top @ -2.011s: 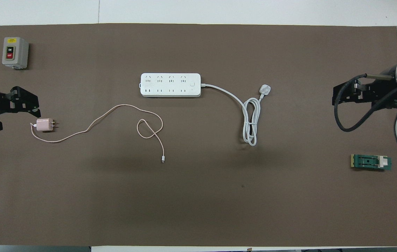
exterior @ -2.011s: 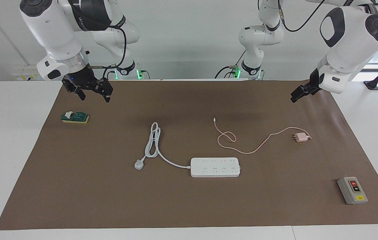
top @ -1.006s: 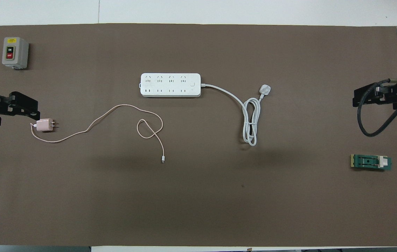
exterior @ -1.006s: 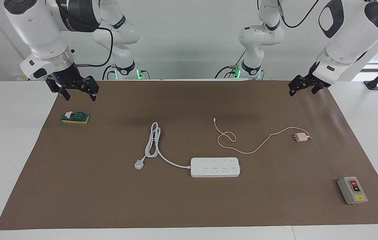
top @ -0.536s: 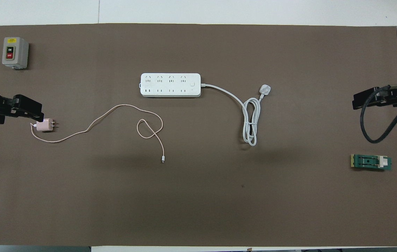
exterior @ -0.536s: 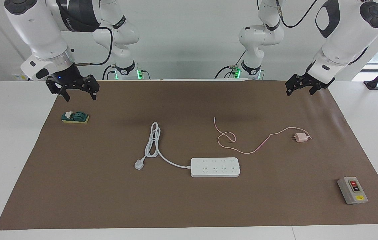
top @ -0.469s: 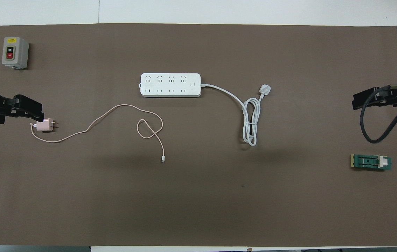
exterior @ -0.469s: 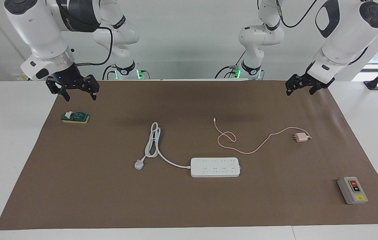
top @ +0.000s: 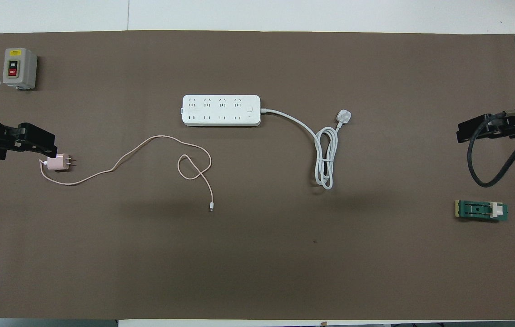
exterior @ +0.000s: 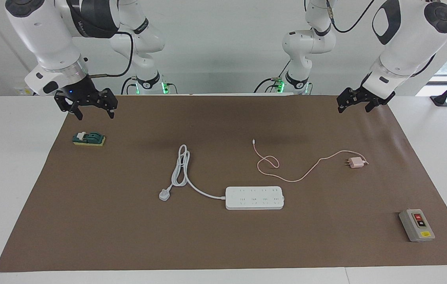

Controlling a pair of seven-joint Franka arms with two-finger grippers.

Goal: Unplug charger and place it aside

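Left gripper point(exterior: 355, 103), fingers spread and empty, hangs above the brown worktop point(exterior: 223, 236) at the left arm's end. Right gripper point(exterior: 88, 109), likewise spread and empty, hangs at the right arm's end. The small pale-pink cube charger point(exterior: 356, 162) lies unplugged on the worktop, well apart from the long white power strip point(exterior: 254, 197).

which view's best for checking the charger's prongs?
Overhead: the charger lies flat on the mat, both prongs plainly visible, pointing toward the power strip's end. The facing view shows it smaller, prongs barely distinguishable.
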